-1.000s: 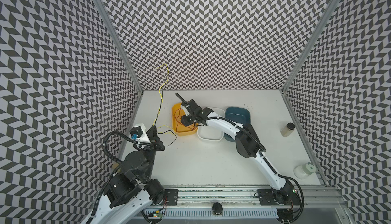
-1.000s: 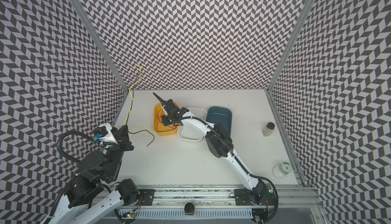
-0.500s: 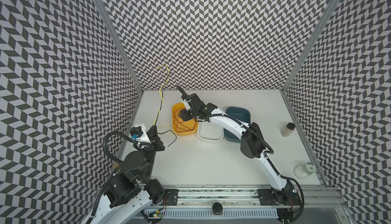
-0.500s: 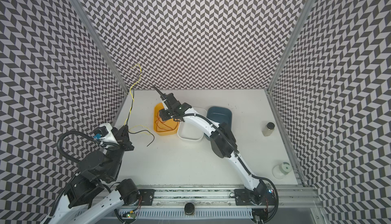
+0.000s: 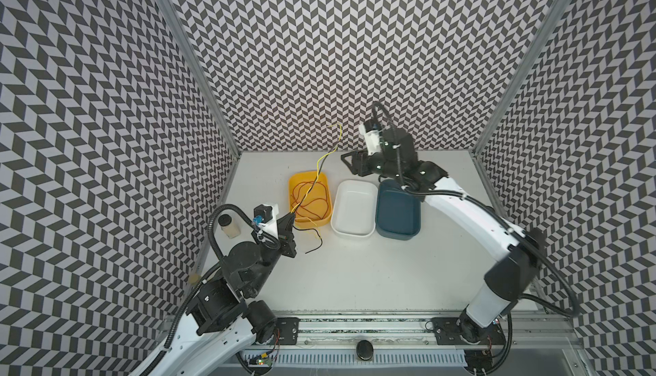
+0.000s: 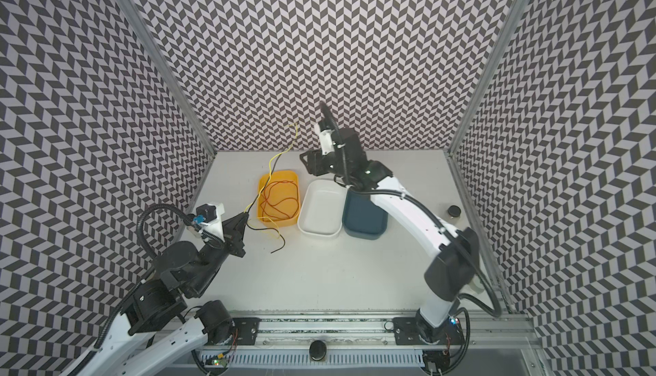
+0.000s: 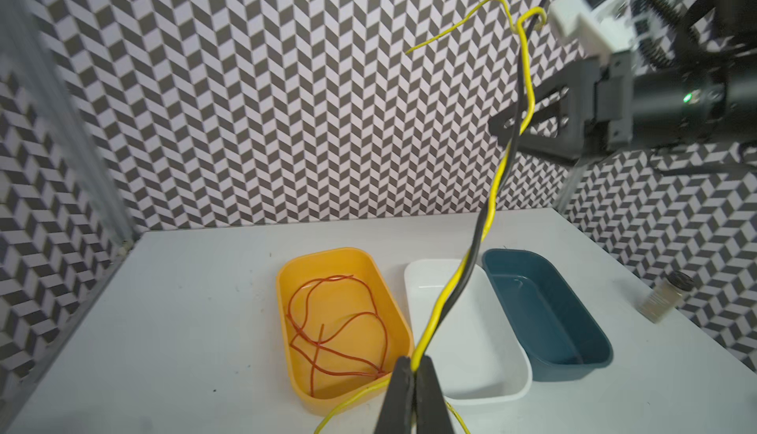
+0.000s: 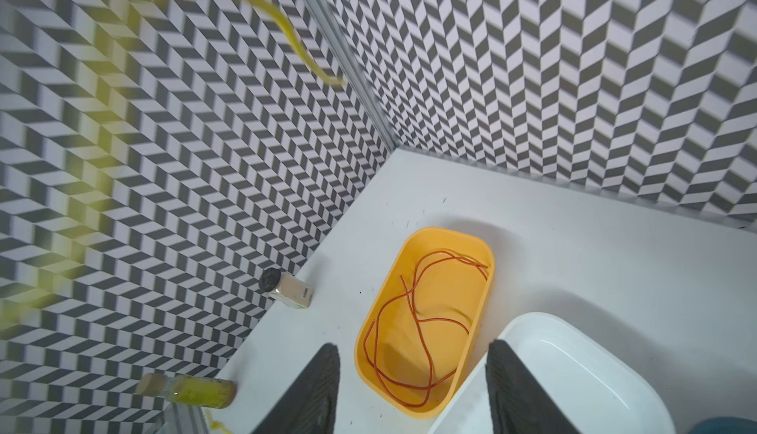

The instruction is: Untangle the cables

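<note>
Yellow cable (image 7: 497, 174) and black cable (image 7: 477, 243), twisted together, rise from the closed left pincer (image 7: 413, 364), which clamps both just beside the yellow tub (image 7: 327, 252). The black strand's upper end is hidden behind the right arm's camera in the left wrist view. In both top views it is hard to trace against the patterned wall. The right wrist view shows the yellow one only as a blur. The red cable (image 7: 340, 329) lies coiled inside the yellow tub. The right pincer (image 8: 413, 346) hangs above the tubs with jaws apart. Its arm covers part of the blue tub (image 5: 397, 214), next to the white tub (image 5: 355, 211). The held pair's loose tails trail on the table (image 5: 355, 278). A jar (image 5: 229, 225) stands by the left wall.
</note>
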`<action>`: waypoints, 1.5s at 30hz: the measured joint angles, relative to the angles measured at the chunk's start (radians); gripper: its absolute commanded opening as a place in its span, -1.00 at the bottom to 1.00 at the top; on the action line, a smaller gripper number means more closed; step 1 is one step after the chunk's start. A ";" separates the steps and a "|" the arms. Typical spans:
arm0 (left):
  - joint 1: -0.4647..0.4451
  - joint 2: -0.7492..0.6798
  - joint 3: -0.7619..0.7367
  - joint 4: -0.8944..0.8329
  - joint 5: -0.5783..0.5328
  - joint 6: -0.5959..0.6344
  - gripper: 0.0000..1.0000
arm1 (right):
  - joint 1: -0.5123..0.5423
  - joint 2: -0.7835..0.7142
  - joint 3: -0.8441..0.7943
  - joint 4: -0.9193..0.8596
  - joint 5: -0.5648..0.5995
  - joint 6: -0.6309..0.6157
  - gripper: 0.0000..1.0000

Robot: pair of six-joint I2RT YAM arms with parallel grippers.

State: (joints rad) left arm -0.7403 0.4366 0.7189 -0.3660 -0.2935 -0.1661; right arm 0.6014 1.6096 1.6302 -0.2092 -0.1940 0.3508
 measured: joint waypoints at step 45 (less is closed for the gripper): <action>-0.001 0.134 0.028 0.007 0.433 -0.022 -1.00 | 0.070 -0.501 -0.734 0.521 -0.104 0.332 -0.26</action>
State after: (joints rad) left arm -0.7414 0.5705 0.7471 -0.3592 0.1390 -0.1879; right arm 0.6716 1.1084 0.8959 0.3115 -0.2977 0.6827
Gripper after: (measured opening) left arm 0.048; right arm 0.373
